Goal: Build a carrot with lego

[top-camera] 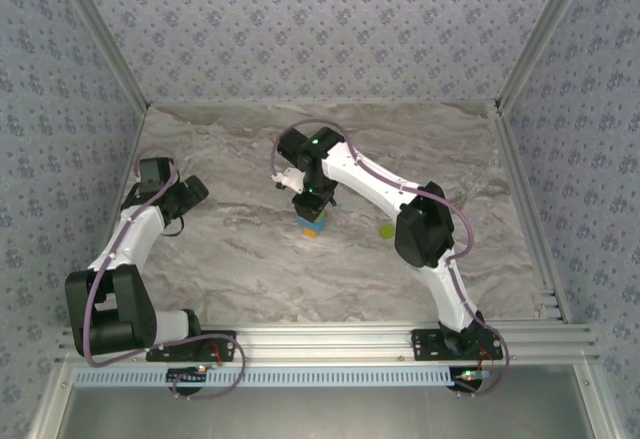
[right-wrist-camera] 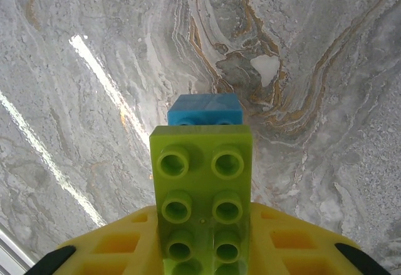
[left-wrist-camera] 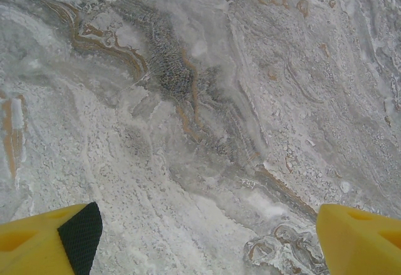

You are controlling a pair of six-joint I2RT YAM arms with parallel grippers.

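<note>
At the middle of the table stands the carrot [top-camera: 311,225], a small stack with blue over orange at its foot. My right gripper [top-camera: 313,203] sits straight on top of it. From the right wrist, a lime-green studded brick [right-wrist-camera: 202,181] lies between the yellow fingers [right-wrist-camera: 294,240], which touch its two sides, and a blue brick [right-wrist-camera: 205,109] shows just beyond it. The right gripper [right-wrist-camera: 203,250] is opening around that green brick. My left gripper [top-camera: 190,191] rests far to the left, and its fingers [left-wrist-camera: 47,243] stand wide open over bare marble.
A small lime-green piece [top-camera: 386,230] lies on the table to the right of the stack, near the right arm's elbow [top-camera: 420,224]. Patterned walls and metal rails close in the table [top-camera: 250,269] on three sides.
</note>
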